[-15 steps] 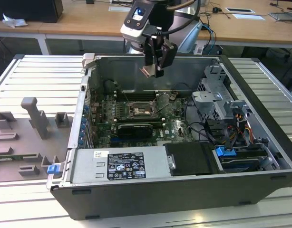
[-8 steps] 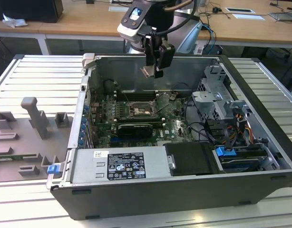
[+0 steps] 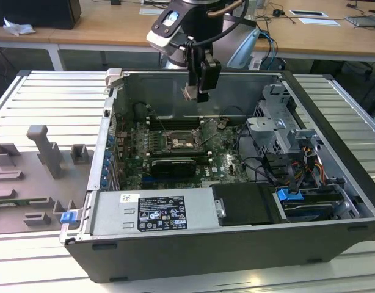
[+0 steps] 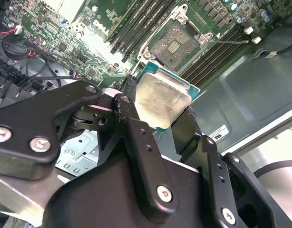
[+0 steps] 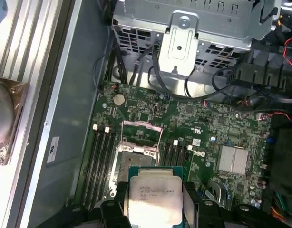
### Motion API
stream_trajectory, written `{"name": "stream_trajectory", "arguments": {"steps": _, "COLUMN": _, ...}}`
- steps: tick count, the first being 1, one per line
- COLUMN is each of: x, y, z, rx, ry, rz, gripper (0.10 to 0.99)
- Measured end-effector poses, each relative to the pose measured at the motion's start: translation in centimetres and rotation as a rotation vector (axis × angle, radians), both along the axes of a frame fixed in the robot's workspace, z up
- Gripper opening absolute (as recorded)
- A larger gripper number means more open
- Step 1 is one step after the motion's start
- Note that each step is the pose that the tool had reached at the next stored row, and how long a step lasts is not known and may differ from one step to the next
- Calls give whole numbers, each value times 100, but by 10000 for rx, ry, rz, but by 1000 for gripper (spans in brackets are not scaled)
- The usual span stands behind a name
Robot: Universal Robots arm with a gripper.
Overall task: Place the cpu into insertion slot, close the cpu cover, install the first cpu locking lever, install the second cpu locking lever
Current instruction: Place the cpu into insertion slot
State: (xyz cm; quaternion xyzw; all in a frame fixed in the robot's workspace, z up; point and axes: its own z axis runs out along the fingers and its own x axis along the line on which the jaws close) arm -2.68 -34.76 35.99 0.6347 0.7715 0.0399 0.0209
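My gripper [image 3: 196, 90] hangs above the open computer case, shut on the cpu [image 4: 162, 92], a flat square chip with a silvery top. The black fingers [image 4: 128, 95] clamp two opposite edges of the cpu [image 5: 153, 197]. Below it on the green board lies the insertion slot [image 4: 177, 42], dark and bare inside its metal rim. In the first wrist view the insertion slot [image 5: 136, 156] sits just beyond the chip's edge, and the cpu cover [image 5: 142, 124] stands swung open past it. A thin wire lever [image 4: 229, 42] sticks out beside the slot. In the exterior view the insertion slot [image 3: 178, 141] is well below the gripper.
Long memory slots [image 5: 101, 156] flank the socket on both sides. A black card with a fan [image 3: 173, 165], a labelled power supply [image 3: 154, 213], a metal drive cage [image 3: 279, 131] and loose cables [image 3: 267, 165] crowd the case. Grey fixtures [image 3: 47, 152] stand outside, on the exterior view's left.
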Motion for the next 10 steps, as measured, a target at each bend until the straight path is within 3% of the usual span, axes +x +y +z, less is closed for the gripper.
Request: {"name": "stream_trajectory", "arguments": {"steps": 10, "x": 0, "y": 0, "z": -40, "rx": -29, "ry": 0, "rz": -3, "gripper": 541}}
